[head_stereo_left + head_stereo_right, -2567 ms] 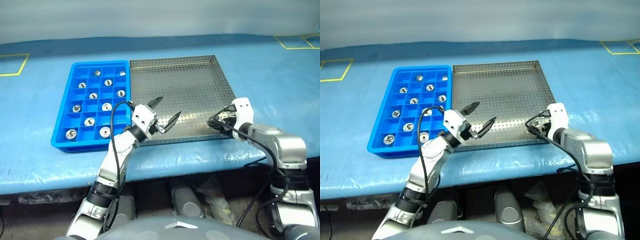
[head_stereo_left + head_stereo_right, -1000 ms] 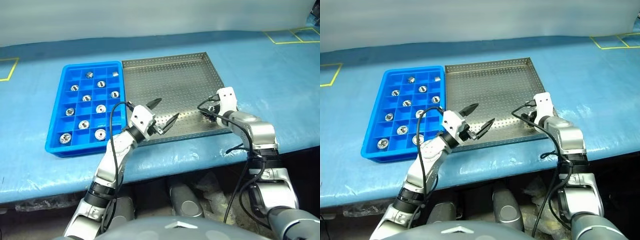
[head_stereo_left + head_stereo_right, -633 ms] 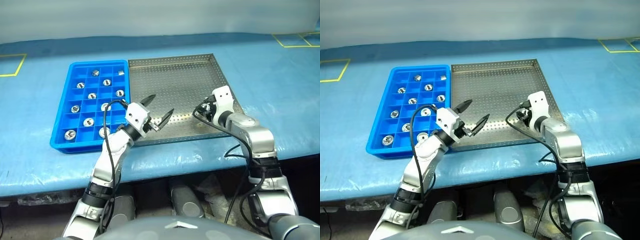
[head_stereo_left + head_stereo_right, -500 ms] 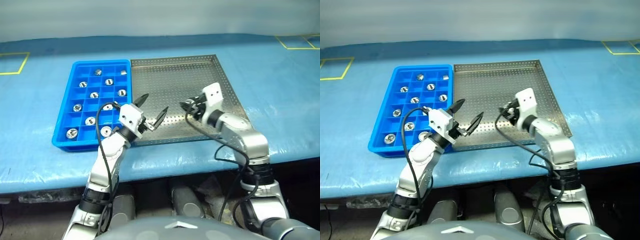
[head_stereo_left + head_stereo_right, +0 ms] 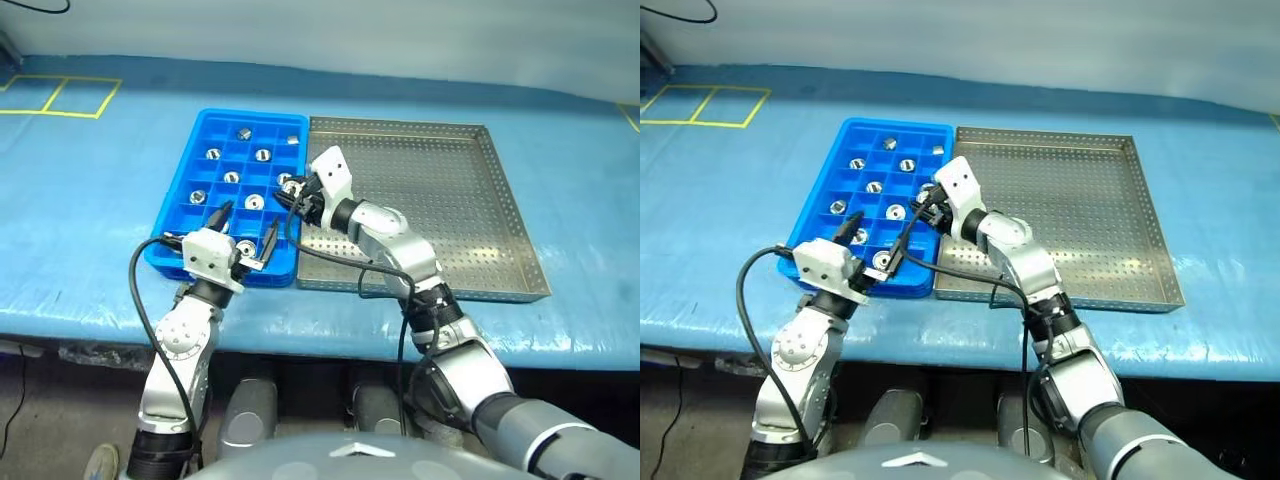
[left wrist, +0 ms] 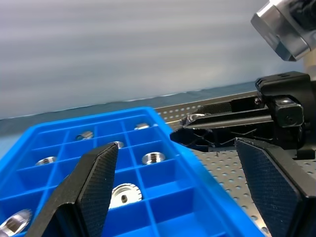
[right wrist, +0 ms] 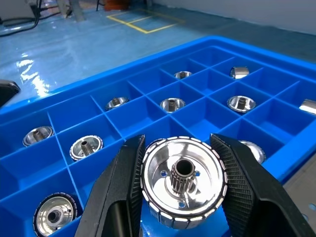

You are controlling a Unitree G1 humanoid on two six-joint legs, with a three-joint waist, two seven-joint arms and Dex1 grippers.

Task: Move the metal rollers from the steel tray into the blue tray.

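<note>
Blue cloth (image 5: 80, 190) covers the long table. On it, at the left, lies the blue tray (image 5: 172, 238), a plastic grid of small square compartments, with its long side running away from the robot. Many compartments hold one metal roller each (image 5: 213, 154); most lie flat on the floor of their cells, with the hollow centre pointing up, but a few at the far end lie tipped on their sides.

Over the near edge of the blue tray hovers the left gripper (image 5: 243, 228). Its two black fingers stand wide apart, and nothing is between them. In the left wrist view they frame the tray's near cells and, beyond them, the closed tip of the other gripper.

Further right, the right gripper (image 5: 291, 194) reaches across from the steel tray side to the right column of the blue tray. Its fingers (image 7: 123, 187) are clamped on one roller (image 7: 183, 181), a shiny disc with a ribbed rim and a small toothed hub in the middle. The axis of this roller lies along the gripper, so its hollow face looks back at the wrist camera, and the fingers press on two opposite sides of the rim. It hangs above the compartments, not in any cell.

At the right, just beside the blue tray, sits the steel tray (image 5: 520, 235); its perforated floor is bare.
</note>
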